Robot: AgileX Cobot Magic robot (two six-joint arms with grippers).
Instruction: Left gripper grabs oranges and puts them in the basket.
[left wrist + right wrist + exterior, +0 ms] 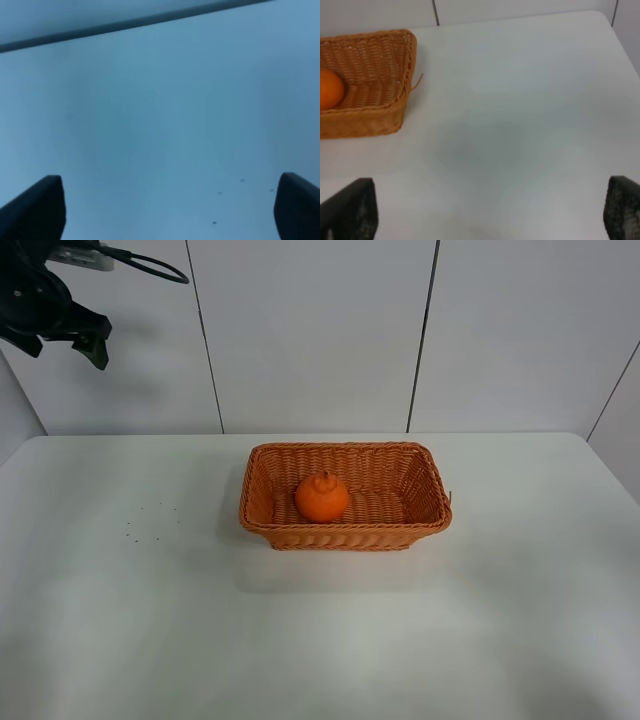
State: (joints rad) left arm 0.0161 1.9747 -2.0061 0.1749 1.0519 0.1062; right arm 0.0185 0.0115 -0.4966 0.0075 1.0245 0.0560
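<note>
The orange [321,497] lies inside the wicker basket [262,511], left of its middle, with its knobby top up. It also shows in the right wrist view [330,88] inside the basket [380,107]. My left gripper [66,338] is raised high at the back left, far from the basket. In the left wrist view its fingers [37,210] stand wide apart and empty over bare table. My right gripper [490,212] is open and empty, its fingertips [352,210] spread over the table to the right of the basket. It is out of the exterior view.
The white table [320,640] runs to a grey panelled wall behind. A few small dark specks [140,525] mark the table left of the basket. A loose wicker strand [417,81] sticks out from the basket's right end.
</note>
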